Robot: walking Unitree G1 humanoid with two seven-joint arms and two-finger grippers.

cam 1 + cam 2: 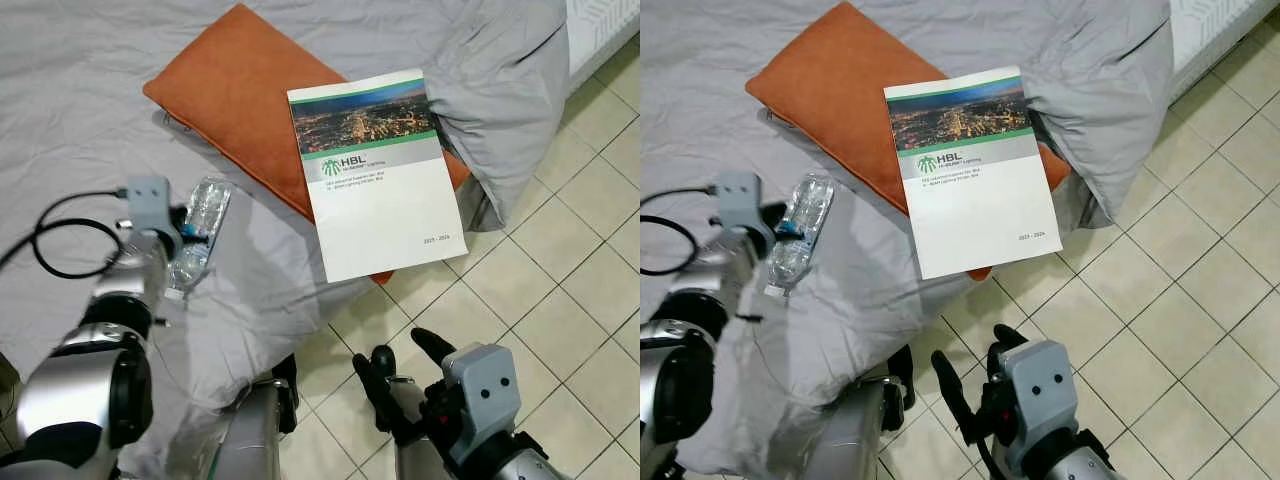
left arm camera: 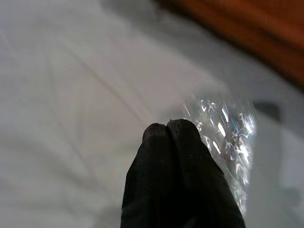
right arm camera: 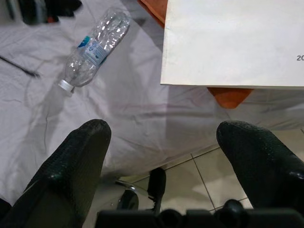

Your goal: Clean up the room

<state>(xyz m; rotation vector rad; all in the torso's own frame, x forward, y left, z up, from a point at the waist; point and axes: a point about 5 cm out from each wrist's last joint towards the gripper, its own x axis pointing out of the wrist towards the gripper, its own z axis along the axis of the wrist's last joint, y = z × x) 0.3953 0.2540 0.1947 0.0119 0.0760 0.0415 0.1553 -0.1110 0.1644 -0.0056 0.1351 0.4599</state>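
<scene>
Lying on the grey bedsheet (image 1: 80, 90), the plastic bottle (image 1: 198, 232) is being approached by the left gripper (image 1: 180, 228), fingers pressed together, tips just beside it; long axis running away from the robot, white cap nearest. The right gripper (image 1: 392, 366), fingers spread, is being held over the floor tiles (image 1: 560, 250), farther off. "HBL" is being read on the booklet (image 1: 380, 175) atop the orange cushion (image 1: 240, 90).

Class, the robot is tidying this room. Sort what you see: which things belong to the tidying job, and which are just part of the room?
Belong to the job:
- plastic bottle lying on the bed, the shut left hand beside it
- brochure resting on the cushion
- orange cushion
- open right hand, over the floor

Just there:
- grey bed sheet
- tiled floor
- black cable
</scene>
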